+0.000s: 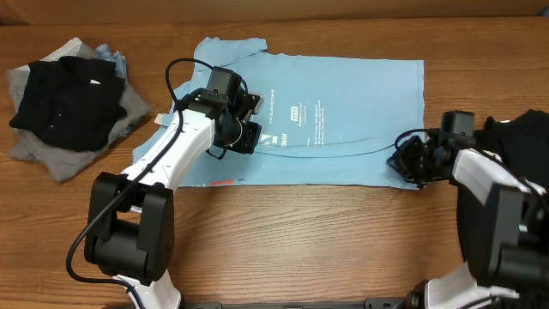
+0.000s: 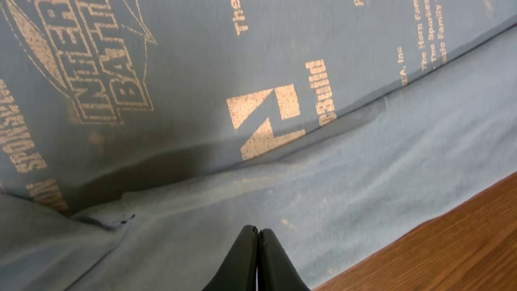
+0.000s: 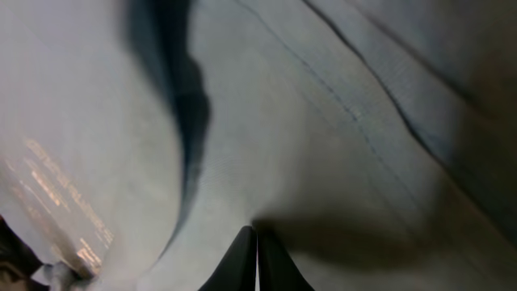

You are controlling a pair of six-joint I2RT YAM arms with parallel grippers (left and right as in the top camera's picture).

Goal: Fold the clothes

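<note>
Left gripper (image 2: 258, 246) fingertips are seen closest in the left wrist view, clenched tight, tips raised over the light blue T-shirt (image 1: 343, 94). No fabric is seen pinched there. Right gripper (image 3: 257, 246) is clenched too, with smooth cloth below its tips, so the shirt is judged not held there. The T-shirt is spread flat on the table (image 1: 300, 240), small print up. The left gripper is placed over its lower left part and the right gripper at its lower right corner. A pile (image 1: 64, 99) of black and grey garments is set well apart at far left. Step judged: near edge not yet grasped for a fold away. Both grippers should grasp the near edge and be raised together and level, the edge kept taut and carried to the far edge, and edges matched before release. The left pinch should be checked first.
</note>
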